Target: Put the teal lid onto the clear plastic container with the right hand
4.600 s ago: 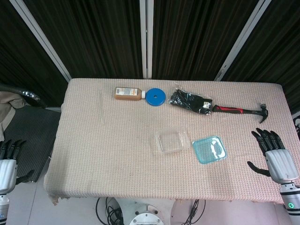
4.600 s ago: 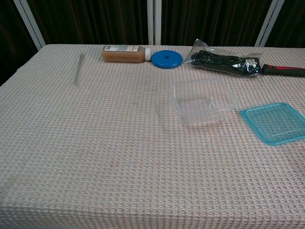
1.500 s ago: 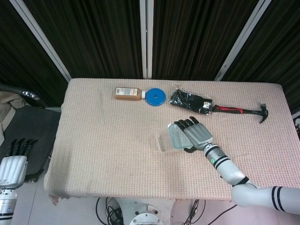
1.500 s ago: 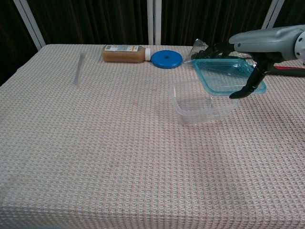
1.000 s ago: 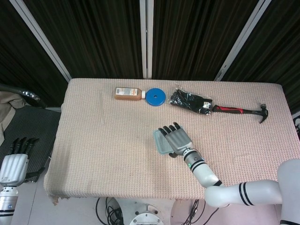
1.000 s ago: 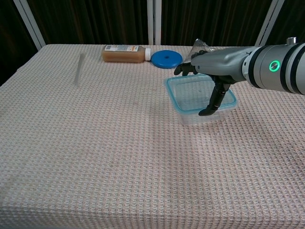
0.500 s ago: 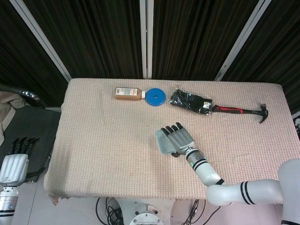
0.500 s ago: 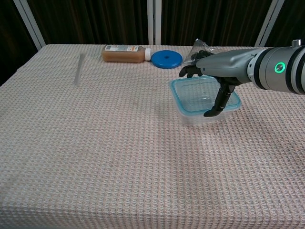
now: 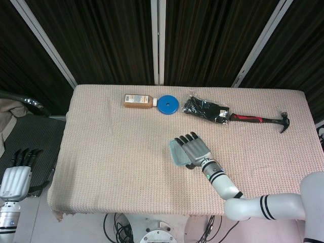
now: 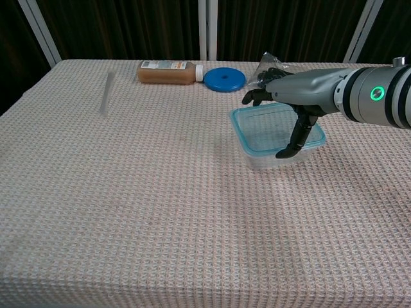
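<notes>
Chest view shows the teal lid (image 10: 273, 126) lying on the clear plastic container (image 10: 277, 157) right of centre, roughly lined up with its rim, while the right hand (image 10: 290, 96) rests over it with fingers spread and thumb hooked down the near edge, probably to steady or seat it. Beneath is a woven beige table cover (image 10: 128, 205), with dark curtains (image 9: 101, 35) behind; the left hand (image 9: 14, 177) hangs spread and empty at lower left of the head view.

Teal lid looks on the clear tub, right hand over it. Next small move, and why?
Probably press down lightly, then let go. In the chest view the teal lid lies across the clear plastic container, roughly lined up with its rim, while the right hand spans it, thumb at the near edge. Whether it has snapped shut can't be seen.
</notes>
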You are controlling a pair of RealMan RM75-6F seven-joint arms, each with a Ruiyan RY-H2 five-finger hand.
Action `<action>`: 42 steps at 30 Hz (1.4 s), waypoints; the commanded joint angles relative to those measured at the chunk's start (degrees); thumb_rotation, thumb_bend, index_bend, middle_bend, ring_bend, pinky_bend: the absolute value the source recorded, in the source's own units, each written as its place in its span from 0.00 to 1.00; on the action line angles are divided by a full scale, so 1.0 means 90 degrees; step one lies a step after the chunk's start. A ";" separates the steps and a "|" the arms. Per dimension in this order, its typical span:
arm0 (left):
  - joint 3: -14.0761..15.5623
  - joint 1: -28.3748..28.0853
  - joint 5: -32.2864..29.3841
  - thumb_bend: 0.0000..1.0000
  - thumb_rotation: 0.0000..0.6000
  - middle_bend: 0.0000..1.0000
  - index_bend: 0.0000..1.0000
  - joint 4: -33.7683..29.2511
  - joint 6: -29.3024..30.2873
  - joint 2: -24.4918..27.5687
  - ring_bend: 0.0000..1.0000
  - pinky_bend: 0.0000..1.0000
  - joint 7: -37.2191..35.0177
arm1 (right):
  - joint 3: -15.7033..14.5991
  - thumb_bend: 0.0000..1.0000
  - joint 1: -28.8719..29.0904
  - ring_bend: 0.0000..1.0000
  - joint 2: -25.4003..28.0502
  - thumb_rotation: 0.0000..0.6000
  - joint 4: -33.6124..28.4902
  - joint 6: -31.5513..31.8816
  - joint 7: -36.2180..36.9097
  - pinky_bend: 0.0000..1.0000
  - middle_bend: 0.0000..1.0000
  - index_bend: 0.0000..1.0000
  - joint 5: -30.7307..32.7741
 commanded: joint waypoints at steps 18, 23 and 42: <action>-0.0008 -0.0024 0.0004 0.03 1.00 0.13 0.16 -0.0036 -0.0004 -0.0008 0.05 0.00 0.0057 | -0.0416 0.00 -0.0912 0.00 0.0656 1.00 -0.0391 0.0308 0.1077 0.00 0.03 0.00 -0.1714; -0.0002 -0.0054 0.0005 0.03 1.00 0.13 0.16 -0.0050 -0.0055 -0.0009 0.05 0.00 0.0062 | -0.0449 0.00 -0.1048 0.00 0.0638 1.00 -0.0103 0.0095 0.1315 0.00 0.09 0.00 -0.1819; 0.0023 -0.0053 -0.0015 0.03 1.00 0.13 0.16 0.0078 -0.0083 -0.0098 0.05 0.00 -0.0037 | -0.0431 0.00 -0.1133 0.00 0.0369 1.00 0.0172 -0.0112 0.1067 0.00 0.14 0.00 -0.1648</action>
